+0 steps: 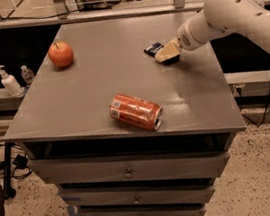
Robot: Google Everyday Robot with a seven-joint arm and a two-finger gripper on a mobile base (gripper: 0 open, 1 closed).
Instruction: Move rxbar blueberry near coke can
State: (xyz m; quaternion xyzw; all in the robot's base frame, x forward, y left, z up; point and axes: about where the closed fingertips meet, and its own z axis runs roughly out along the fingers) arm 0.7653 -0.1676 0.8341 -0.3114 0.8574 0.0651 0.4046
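The rxbar blueberry (154, 49), a small dark navy wrapper, lies flat at the back right of the grey table (92, 93). My gripper (167, 54) reaches in from the right and sits over the bar's right end, hiding most of it. The coke can (135, 111), red-orange with white markings, lies on its side near the table's front edge, silver end facing front right. The bar is well behind the can.
A round orange-red apple (60, 54) stands at the back left of the table. Drawers (128, 172) run below the tabletop. A pump bottle (8, 82) and a small bottle (27, 74) stand on a ledge to the left. My white arm (232, 12) crosses the right side.
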